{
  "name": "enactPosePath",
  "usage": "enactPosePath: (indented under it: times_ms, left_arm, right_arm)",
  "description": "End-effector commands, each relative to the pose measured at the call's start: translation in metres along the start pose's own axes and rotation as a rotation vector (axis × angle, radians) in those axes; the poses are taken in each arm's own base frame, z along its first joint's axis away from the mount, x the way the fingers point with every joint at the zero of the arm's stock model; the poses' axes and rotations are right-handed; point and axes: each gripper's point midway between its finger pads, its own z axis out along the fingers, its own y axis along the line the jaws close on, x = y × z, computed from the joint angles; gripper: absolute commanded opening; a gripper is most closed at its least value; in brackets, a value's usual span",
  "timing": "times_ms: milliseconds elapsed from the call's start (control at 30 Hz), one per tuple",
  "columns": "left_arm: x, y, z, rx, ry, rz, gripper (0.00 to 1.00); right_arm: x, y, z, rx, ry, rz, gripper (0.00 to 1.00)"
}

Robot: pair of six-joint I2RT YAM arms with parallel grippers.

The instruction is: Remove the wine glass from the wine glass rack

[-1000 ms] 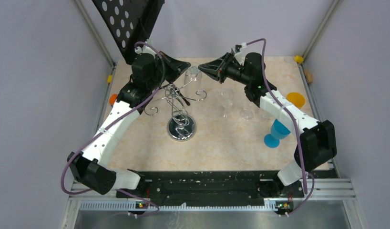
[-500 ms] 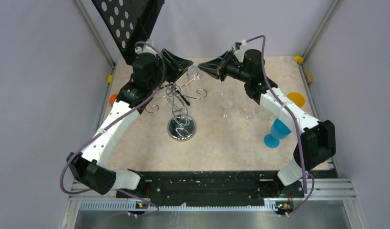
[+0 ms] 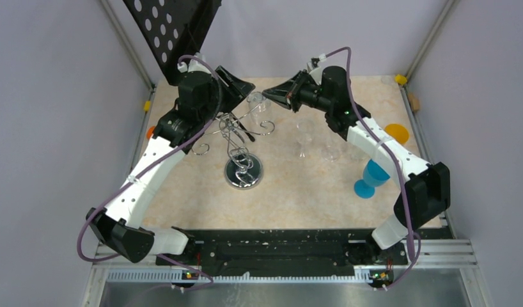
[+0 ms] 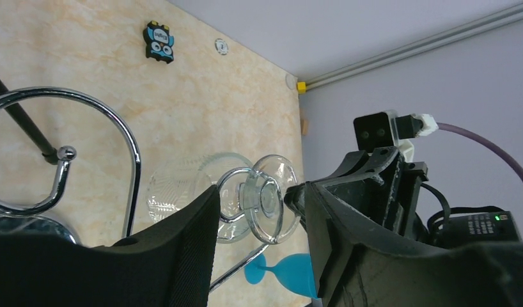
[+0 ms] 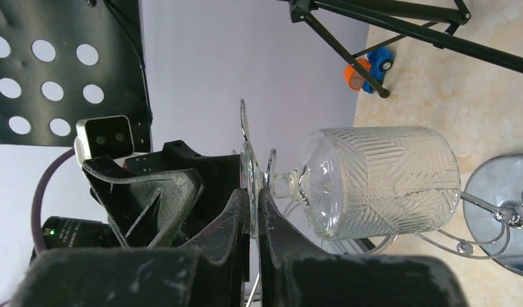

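Note:
The wine glass (image 3: 258, 103), clear with a cut pattern, hangs bowl-down from an upper hook of the silver wine glass rack (image 3: 236, 136). Its bowl (image 5: 380, 182) lies sideways in the right wrist view, and the stem still passes through the hook's ring (image 4: 228, 192). My right gripper (image 5: 254, 198) is shut on the edge of the glass's round foot (image 4: 272, 198). My left gripper (image 4: 259, 192) is open. Its fingers stand on either side of the foot without touching it. From above, the two grippers (image 3: 243, 86) (image 3: 266, 96) meet nose to nose at the glass.
The rack's chrome base (image 3: 243, 173) stands mid-table. Right of it stand two clear glasses (image 3: 304, 137) (image 3: 332, 150), a blue goblet (image 3: 372, 178) and an orange cup (image 3: 396, 133). A black perforated plate on a tripod (image 3: 172, 32) rises at the back left.
My left gripper has opened and drawn slightly back from the glass's foot. My right gripper has shut on the foot's edge.

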Motion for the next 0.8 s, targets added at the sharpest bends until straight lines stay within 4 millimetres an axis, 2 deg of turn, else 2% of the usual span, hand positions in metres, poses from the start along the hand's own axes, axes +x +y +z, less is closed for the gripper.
enactPosePath:
  times_ms: [0,267,533,767]
  left_arm:
    - [0.013,0.043,-0.009,-0.162,0.058,0.15,0.55]
    - [0.01,0.028,-0.007,-0.11,0.059,0.276,0.55]
    - [0.004,0.029,-0.005,-0.126,0.009,0.448,0.55]
    - [-0.009,-0.002,-0.018,-0.007,-0.055,0.542,0.55]
  right_arm:
    - [0.003,0.065,-0.022,-0.131,-0.045,-0.129,0.0]
    - [-0.007,0.071,-0.033,-0.1,-0.128,-0.184,0.0]
    - [-0.01,0.067,-0.038,-0.033,-0.145,-0.212,0.0]
    - [-0.002,0.066,-0.04,-0.009,-0.124,-0.209,0.0]
